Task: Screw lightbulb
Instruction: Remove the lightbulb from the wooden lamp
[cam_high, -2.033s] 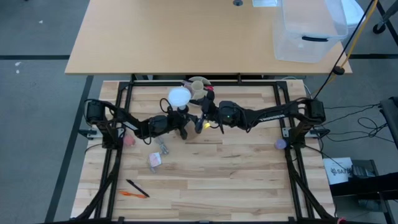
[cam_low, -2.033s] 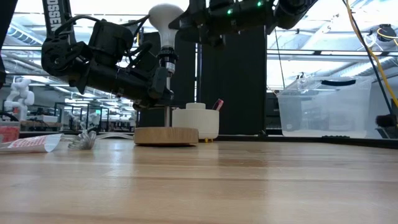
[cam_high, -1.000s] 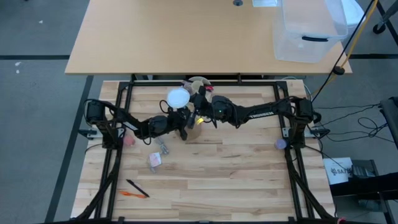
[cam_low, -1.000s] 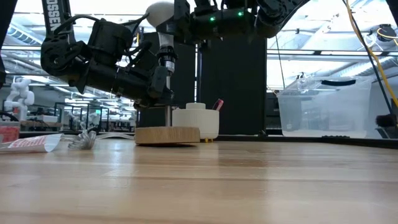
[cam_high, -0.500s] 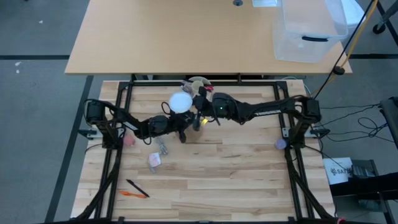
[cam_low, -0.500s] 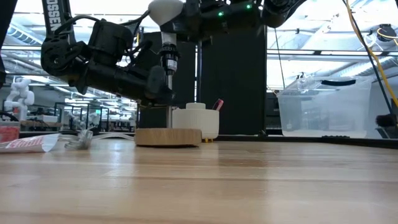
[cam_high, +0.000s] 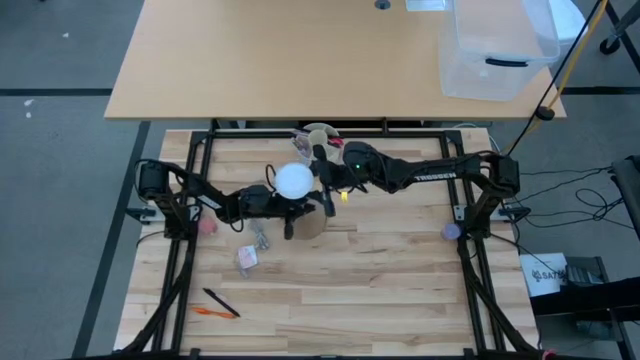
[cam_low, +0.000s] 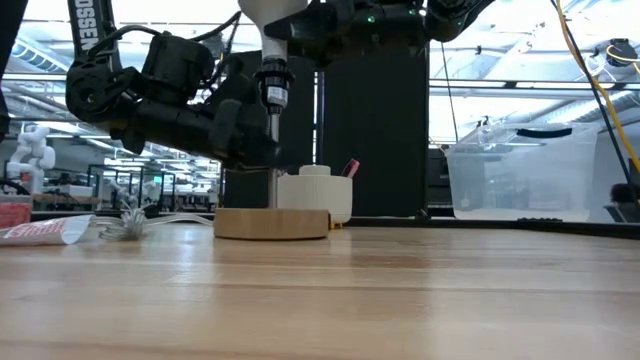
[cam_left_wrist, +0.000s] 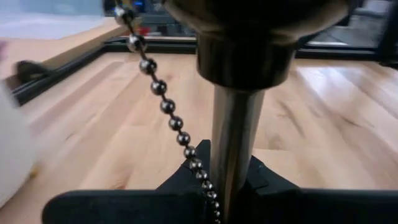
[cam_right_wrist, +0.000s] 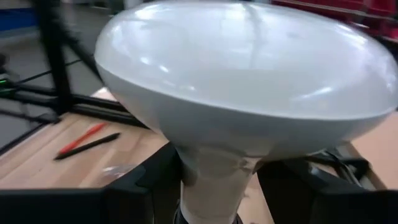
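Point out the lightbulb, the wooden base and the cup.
lightbulb (cam_high: 294, 180): high view, top of its white dome.
wooden base (cam_low: 271, 223): low view, front edge of the round disc.
cup (cam_low: 325, 198): low view, its cream side wall.

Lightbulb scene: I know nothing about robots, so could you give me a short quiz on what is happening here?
1. True or false: the lightbulb is lying on the table.
2. What is the left pincer clamped on? A) the lamp stem B) a pen C) the cream cup
3. Fill in: hanging beside the stem is a chain of small metal ____.

Key
1. False. The right pincer holds it up in the air by its neck, dome upward.
2. A.
3. Beads: the bead chain.
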